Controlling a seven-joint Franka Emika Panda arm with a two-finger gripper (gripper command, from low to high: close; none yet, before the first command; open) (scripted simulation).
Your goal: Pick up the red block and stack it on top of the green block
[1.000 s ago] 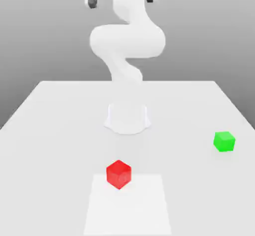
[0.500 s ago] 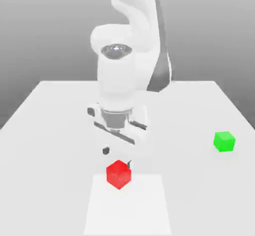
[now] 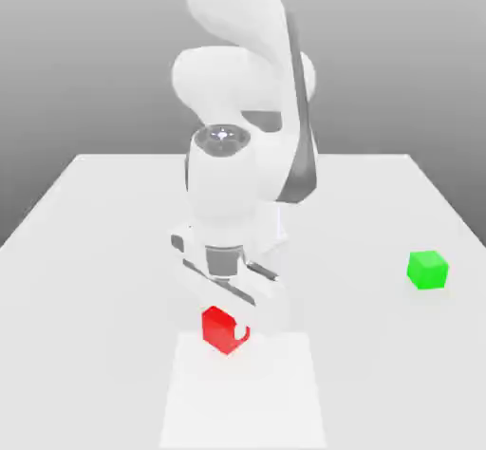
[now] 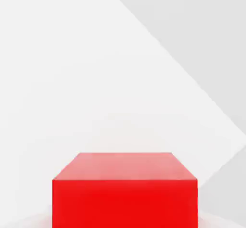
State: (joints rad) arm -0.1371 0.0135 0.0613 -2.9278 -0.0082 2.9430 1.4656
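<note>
Red block (image 3: 220,330) held between the closed fingers of the hand (image 3: 226,323) — near the white patch's (image 3: 243,391) edge, toward its eleven o'clock. Green block (image 3: 427,271) sits well apart on the worktop (image 3: 380,363) — between two and three o'clock from the red.

No readable text or labels

Site classed as a simulated robot workspace: white arm (image 3: 223,178) mounted at pale tabletop (image 3: 104,296), plain grey backdrop (image 3: 85,59).
</note>
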